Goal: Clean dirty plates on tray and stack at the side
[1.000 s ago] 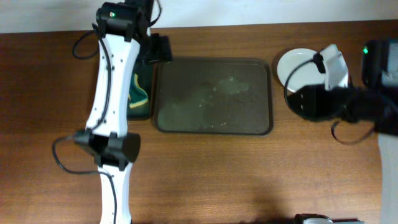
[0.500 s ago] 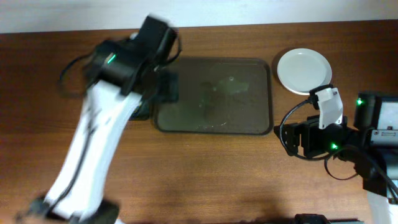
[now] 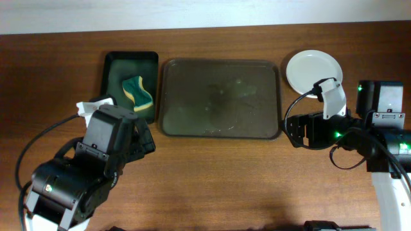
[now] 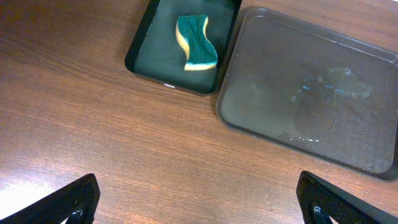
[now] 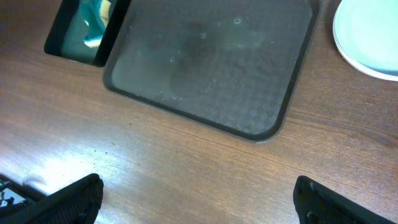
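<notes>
Probably a lab: wooden tabletop (image 3: 225, 179)

No text, brand, number or sign can be read in any of the views. A pale label strip (image 3: 387, 117) on the right arm's housing, near the right edge of the table, carries marks too small to make out

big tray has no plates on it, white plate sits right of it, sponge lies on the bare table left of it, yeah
Not quite: the sponge lies inside the small black tray left of the big tray, not on bare table, as the overhead view shows. The rest holds, white plate included.
</notes>
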Robot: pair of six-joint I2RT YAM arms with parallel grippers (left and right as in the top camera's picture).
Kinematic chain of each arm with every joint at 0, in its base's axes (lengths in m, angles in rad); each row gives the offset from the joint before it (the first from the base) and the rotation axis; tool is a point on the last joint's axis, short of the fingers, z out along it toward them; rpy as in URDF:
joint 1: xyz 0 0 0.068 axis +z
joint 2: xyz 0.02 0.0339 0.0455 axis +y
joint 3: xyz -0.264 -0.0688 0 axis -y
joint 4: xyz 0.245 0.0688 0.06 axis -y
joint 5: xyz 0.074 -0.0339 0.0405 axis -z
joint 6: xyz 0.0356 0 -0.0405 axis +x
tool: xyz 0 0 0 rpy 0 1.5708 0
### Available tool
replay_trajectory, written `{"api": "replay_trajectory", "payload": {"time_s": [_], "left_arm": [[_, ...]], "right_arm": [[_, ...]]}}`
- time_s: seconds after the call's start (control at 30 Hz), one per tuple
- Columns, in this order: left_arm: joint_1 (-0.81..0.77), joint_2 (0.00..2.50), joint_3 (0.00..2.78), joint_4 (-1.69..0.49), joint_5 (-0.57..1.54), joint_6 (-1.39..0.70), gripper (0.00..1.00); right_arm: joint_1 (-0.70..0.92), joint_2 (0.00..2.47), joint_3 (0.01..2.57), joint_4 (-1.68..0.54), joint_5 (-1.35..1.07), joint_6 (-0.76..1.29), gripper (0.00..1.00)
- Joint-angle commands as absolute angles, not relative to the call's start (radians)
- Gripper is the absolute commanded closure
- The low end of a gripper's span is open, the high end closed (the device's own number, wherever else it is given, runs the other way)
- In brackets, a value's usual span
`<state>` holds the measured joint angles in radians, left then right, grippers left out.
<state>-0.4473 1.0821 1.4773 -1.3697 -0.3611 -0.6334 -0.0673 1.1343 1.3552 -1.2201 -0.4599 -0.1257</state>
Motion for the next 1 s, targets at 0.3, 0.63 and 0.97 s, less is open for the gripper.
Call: {"api": "replay_trajectory", "payload": {"time_s": [0.3,0.63,0.97], "left_arm": [[-0.445,1.065,1.471,-1.366,-0.382,-0.647,0.01],[-0.445,1.065,1.471,-1.366,-0.382,-0.647,0.00],[-0.445,1.065,1.471,-1.366,-0.382,-0.647,0.01]], "right_arm": [[-0.059,1.133,1.356,-1.215,-0.451,-0.115,0.02],[-0.059,1.159,1.356,-1.249,-0.356,-0.116,0.02],[-0.059,0.999,1.117,-0.974,-0.354,-0.116,0.02]]}}
